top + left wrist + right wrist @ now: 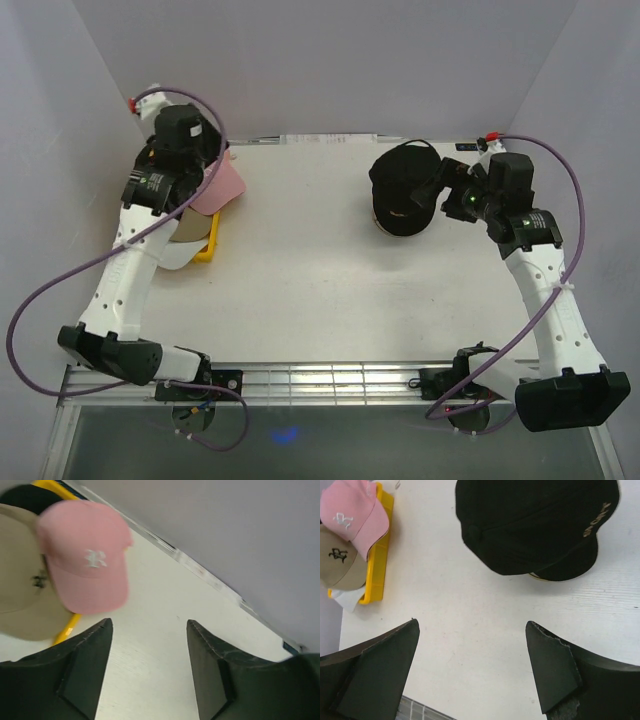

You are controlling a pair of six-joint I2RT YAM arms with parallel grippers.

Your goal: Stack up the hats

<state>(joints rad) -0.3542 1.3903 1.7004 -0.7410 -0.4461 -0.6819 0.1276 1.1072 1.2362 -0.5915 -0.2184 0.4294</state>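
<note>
Left claw [148,645]: spread, nothing between the fingers. It hangs over bare desk [320,290], just beside the pile in the far-left corner.

Pile: pink cap [87,555] on top, overlapping the tan cap [20,585], both over the yellow tray [376,555]. A white sliver [344,600] pokes out under the tan one at the tray's end. Probably the white cap, but too little shows to be sure.

Right claw [470,650]: spread wide, empty, just beside the black cap [530,525], not touching it.

Black cap sits far right on the desk, well apart from the pile, with gold lettering along one side. A thin gold bit [540,577] shows under its edge.

In the way: from overhead the left arm [130,260] covers most of the pile, so only the pink brim, parts of the tan cap and the white piece, and a tray corner show there. The pile lies close to the left side wall [60,120], and the black cap is near the back edge.
</note>
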